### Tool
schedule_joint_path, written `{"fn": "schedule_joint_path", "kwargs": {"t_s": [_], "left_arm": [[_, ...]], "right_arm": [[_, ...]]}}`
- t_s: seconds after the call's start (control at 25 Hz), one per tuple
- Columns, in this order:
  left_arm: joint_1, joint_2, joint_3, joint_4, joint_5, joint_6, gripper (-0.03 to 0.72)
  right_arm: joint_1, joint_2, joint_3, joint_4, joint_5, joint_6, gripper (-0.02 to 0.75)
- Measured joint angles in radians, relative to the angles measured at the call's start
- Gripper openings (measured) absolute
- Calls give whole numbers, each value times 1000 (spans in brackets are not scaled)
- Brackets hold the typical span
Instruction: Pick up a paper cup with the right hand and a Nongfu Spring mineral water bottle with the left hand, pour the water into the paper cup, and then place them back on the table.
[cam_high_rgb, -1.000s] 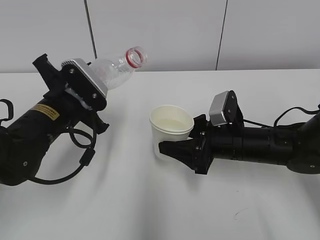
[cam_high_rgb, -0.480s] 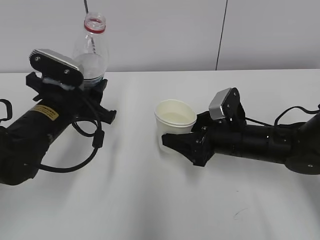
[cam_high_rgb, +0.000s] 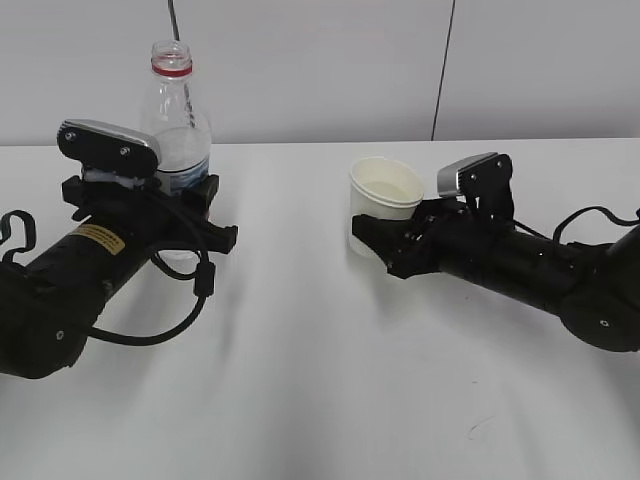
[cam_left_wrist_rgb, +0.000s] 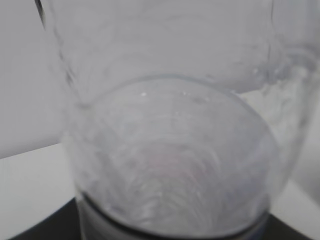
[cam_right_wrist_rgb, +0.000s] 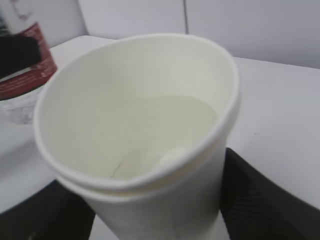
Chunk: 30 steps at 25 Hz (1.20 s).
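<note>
The Nongfu Spring mineral water bottle (cam_high_rgb: 178, 125) stands upright at the left, uncapped, with its red neck ring on top. My left gripper (cam_high_rgb: 182, 200) is shut on its labelled lower body. Its clear wall (cam_left_wrist_rgb: 170, 165) fills the left wrist view, with water in the bottom. The paper cup (cam_high_rgb: 385, 195) is right of centre, tilted slightly, and my right gripper (cam_high_rgb: 372, 240) is shut on its lower wall. In the right wrist view the cup (cam_right_wrist_rgb: 150, 200) holds water (cam_right_wrist_rgb: 165, 120) between the black fingers (cam_right_wrist_rgb: 265, 200). Whether bottle or cup touches the table (cam_high_rgb: 320, 400), I cannot tell.
A black cable (cam_high_rgb: 150, 330) loops under the left arm. A small dark scuff mark (cam_high_rgb: 480, 428) lies at the front right of the table. A white panelled wall stands close behind the table's far edge. The bottle's red label (cam_right_wrist_rgb: 25, 65) shows at the right wrist view's upper left.
The bottle has swung from tilted towards the cup to upright and moved left and down. The right gripper has carried the cup to the right and farther back.
</note>
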Motion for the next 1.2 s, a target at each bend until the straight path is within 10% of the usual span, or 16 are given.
{"fn": "schedule_joint_path", "kwargs": {"t_s": [0.56, 1.2], "left_arm": [[0, 0, 0, 0, -6, -1, 331], [0, 0, 0, -7, -6, -2, 331]], "right_arm": [[0, 16, 0, 321, 69, -254, 510], [0, 131, 0, 386, -21, -278, 510]]}}
